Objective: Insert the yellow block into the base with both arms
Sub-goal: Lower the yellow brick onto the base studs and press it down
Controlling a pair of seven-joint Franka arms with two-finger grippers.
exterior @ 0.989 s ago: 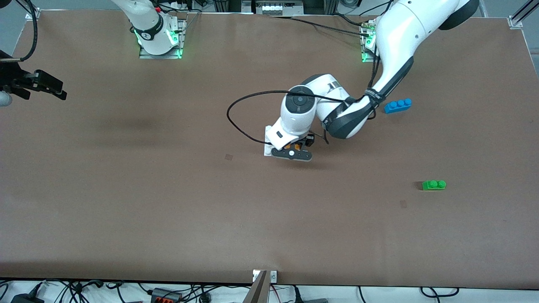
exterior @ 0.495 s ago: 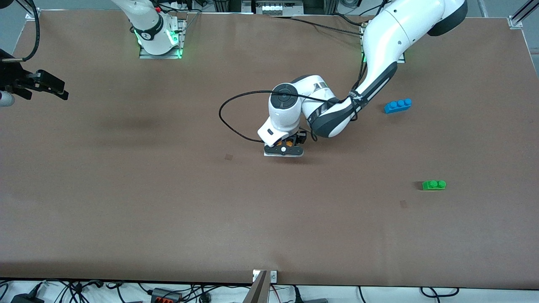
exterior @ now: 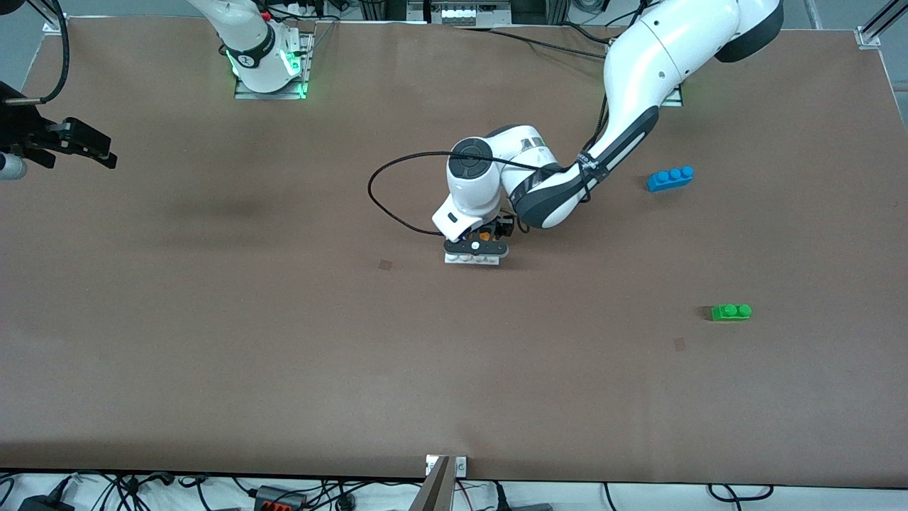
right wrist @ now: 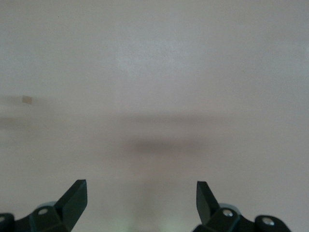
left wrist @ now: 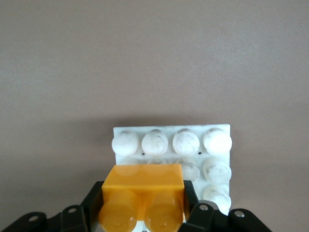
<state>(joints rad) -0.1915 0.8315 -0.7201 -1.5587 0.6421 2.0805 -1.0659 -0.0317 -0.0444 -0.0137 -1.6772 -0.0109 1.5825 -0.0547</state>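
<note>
My left gripper (exterior: 477, 241) is shut on the yellow block (exterior: 484, 235) over the white base (exterior: 472, 259), which lies flat near the table's middle. In the left wrist view the yellow block (left wrist: 142, 186) sits between the black fingers (left wrist: 91, 205) with its two studs facing the camera. It covers part of the base (left wrist: 218, 143), whose other round studs show. Whether block and base touch I cannot tell. My right gripper (exterior: 85, 145) hangs open over the right arm's end of the table, and nothing lies between its fingertips (right wrist: 77, 193).
A blue three-stud brick (exterior: 670, 178) lies toward the left arm's end of the table. A green two-stud brick (exterior: 731, 311) lies nearer the front camera than the blue one. A black cable (exterior: 397, 191) loops out from the left wrist.
The left arm has lowered the yellow block, and it now hangs over the base, whose front row of studs now shows. The right gripper has hardly moved.
</note>
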